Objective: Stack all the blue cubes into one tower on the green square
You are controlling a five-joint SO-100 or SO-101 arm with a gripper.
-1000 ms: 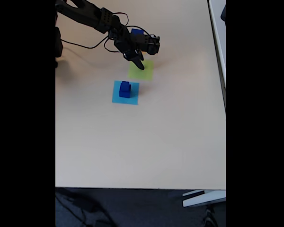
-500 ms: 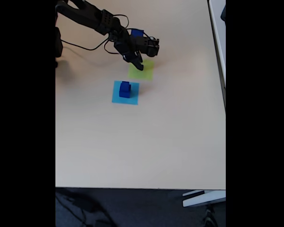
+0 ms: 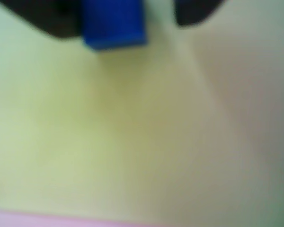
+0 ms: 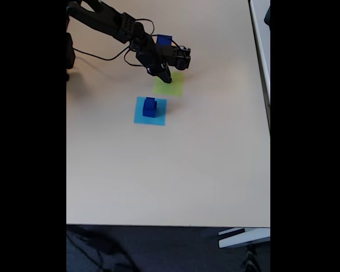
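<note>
Tabletop unchanged — gripper [image 4: 165,77] at about the same height

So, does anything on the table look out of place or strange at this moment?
Nothing is damaged or spilled. One oddity: blue cubes sit stacked on the light-blue square, not on the green square. The wrist view shows another blue cube between the fingers above green.

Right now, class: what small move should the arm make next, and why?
Probably close on the cube and lift a little. In the wrist view a blue cube sits between the gripper fingers over the green square; whether it touches the patch is unclear.
</note>
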